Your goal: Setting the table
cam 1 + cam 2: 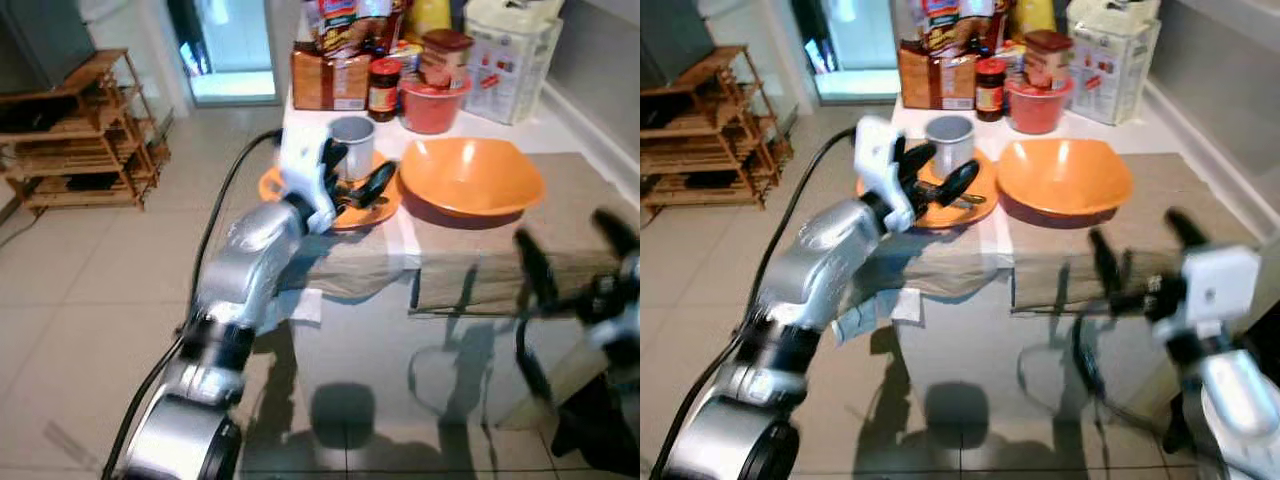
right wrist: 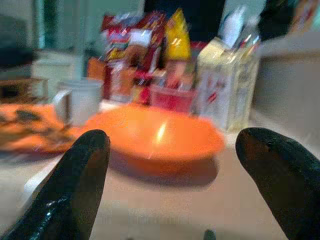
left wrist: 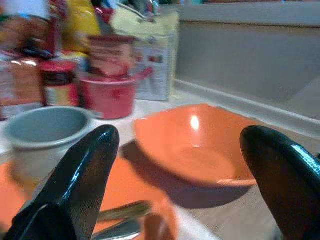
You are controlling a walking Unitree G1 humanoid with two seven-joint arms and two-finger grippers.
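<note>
Left tool (image 1: 352,172) reaches over the near-left part of the table (image 1: 560,135), its two black fingers spread wide above the orange plate (image 1: 385,208). Nothing is held between them. The tips hang well above the plate, not touching it.

The plate sits near the table's left edge. A grey mug (image 1: 352,134) stands upright on its far half. In the left wrist view, metal cutlery (image 3: 120,220) lies on the plate in front of the mug; the kind of piece is too blurred to tell.

An orange bowl (image 1: 470,176) sits upright just beside the plate, on its right, resting on a tan cloth mat (image 1: 570,230). Whether bowl and plate touch cannot be told.

Right tool (image 1: 1135,262) hovers over the near-right part of the mat, well short of the bowl, fingers wide apart and holding nothing. It is motion-blurred in both eye views. In the right wrist view the bowl sits between the two finger tips, farther off.

Groceries crowd the far end of the table: a red tub (image 1: 433,104), a dark jar with a red lid (image 1: 383,86), a brown box (image 1: 328,80) and a white carton (image 1: 508,62).

A wooden rack (image 1: 85,140) stands on the tiled floor (image 1: 90,300) to the left.
</note>
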